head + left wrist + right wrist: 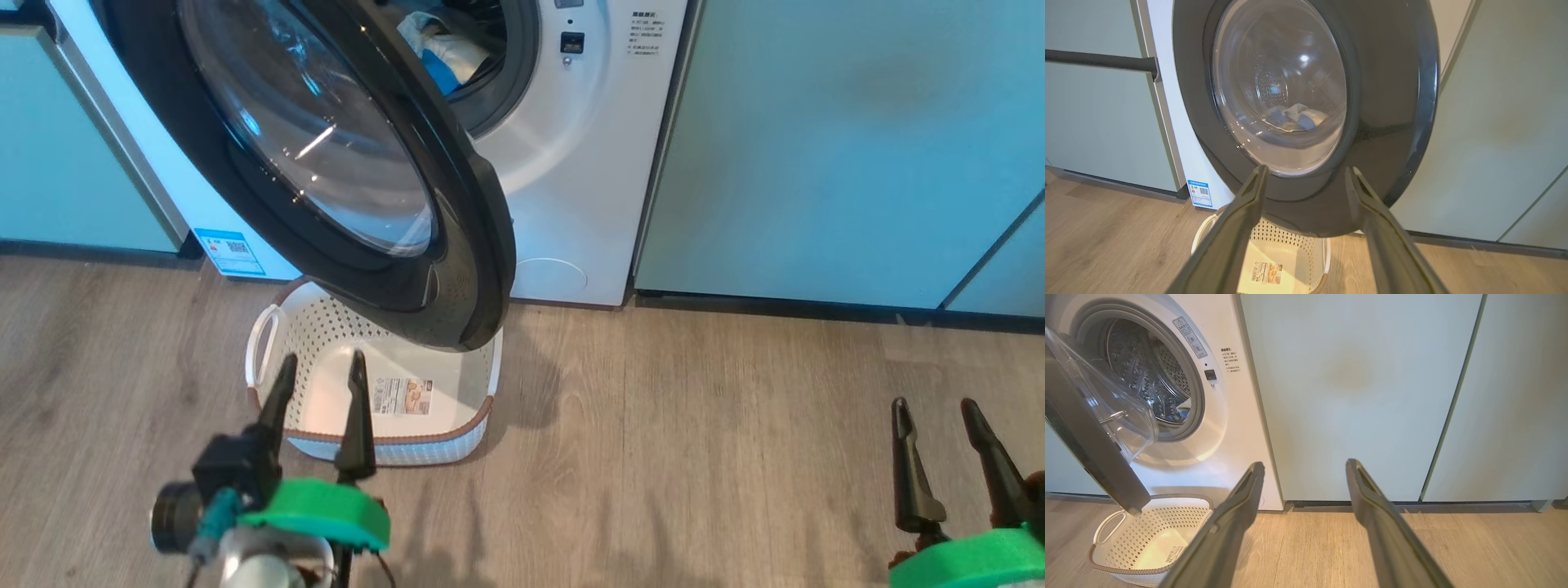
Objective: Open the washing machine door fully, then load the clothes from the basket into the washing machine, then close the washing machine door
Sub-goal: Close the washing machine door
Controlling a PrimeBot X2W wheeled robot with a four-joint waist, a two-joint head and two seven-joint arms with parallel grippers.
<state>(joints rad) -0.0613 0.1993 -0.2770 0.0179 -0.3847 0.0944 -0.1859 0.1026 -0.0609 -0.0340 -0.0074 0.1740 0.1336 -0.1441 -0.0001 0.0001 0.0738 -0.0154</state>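
Washing machine door [326, 163] is swung out partway, hanging right over the cream basket [424, 451] on the wood floor [694, 449]. Clothes [445, 53], pale stuff plus a blue bit, sit inside the washing machine [571, 204]. Left gripper [322, 358] hovers by the basket, fingers spread, holding nothing; right gripper [935, 404] is off to the side, also spread wide and empty
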